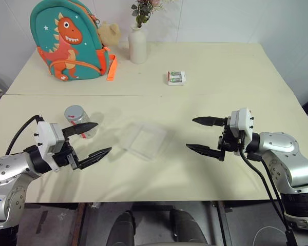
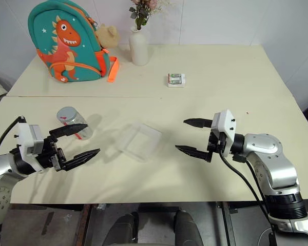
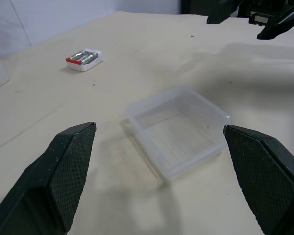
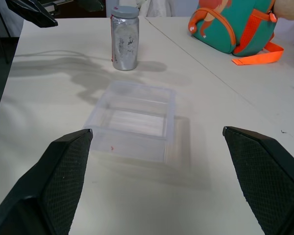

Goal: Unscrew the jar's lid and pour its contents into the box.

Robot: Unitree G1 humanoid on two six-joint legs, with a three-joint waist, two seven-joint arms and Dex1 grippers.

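A pale cream worktop (image 1: 205, 169) carries everything. Near its front stand the lidded jar (image 1: 77, 119) and, just right of it, the clear box (image 1: 143, 139). Toward the back sit a dinosaur backpack (image 1: 68, 41), a white vase (image 1: 137, 45) and a small packet (image 1: 176, 78)

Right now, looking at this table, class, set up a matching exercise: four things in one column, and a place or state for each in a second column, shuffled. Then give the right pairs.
Things:
1. jar
2. box
3. backpack
4. left tool

Places or states:
A. lying between the two arms, nothing visible in it
B. at the far left of the table, beside a white vase
C. open, holding nothing
D. upright, with its lid on

Pairs: 1-D, 2-A, 3-B, 4-C
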